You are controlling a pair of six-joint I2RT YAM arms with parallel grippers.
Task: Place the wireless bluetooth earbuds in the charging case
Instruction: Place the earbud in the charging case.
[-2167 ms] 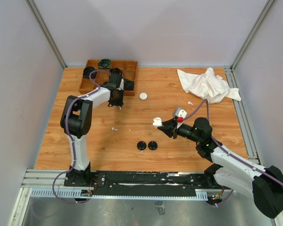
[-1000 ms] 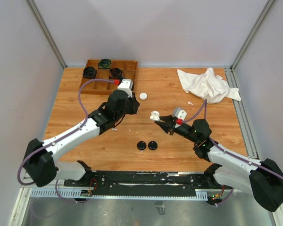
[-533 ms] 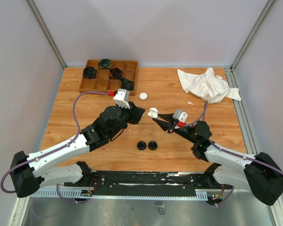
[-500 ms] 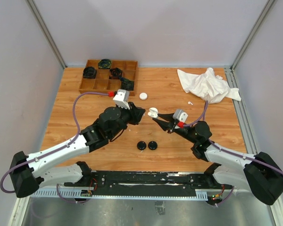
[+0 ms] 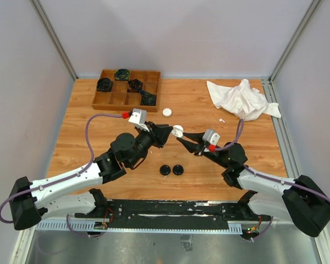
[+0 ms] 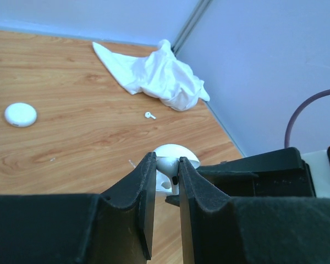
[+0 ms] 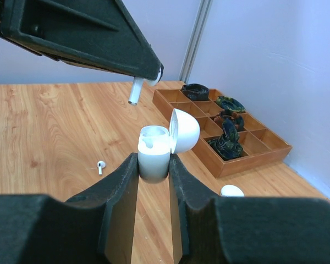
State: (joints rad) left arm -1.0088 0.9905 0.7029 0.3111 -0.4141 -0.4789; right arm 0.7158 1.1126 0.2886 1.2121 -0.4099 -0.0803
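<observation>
My right gripper (image 7: 154, 163) is shut on a white charging case (image 7: 154, 147) held upright above the table, its lid (image 7: 185, 131) flipped open. My left gripper (image 6: 166, 166) is shut on a white earbud (image 6: 169, 164). In the right wrist view the earbud's stem (image 7: 135, 91) pokes out of the left fingertips (image 7: 148, 69), just above and left of the open case. From above, both grippers meet at the case (image 5: 177, 131) mid-table. More loose white earbuds lie on the wood (image 5: 221, 120) (image 7: 100, 166).
A wooden compartment tray (image 5: 112, 99) with dark objects stands back left. A white puck case (image 5: 167, 112) lies near it, and two black puck cases (image 5: 165, 170) (image 5: 177, 169) sit near the front. A crumpled white cloth (image 5: 242, 99) is back right.
My left arm swung from the tray to the table's middle, bringing its earbud to the case. My right gripper carried the open case slightly left and farther back.
</observation>
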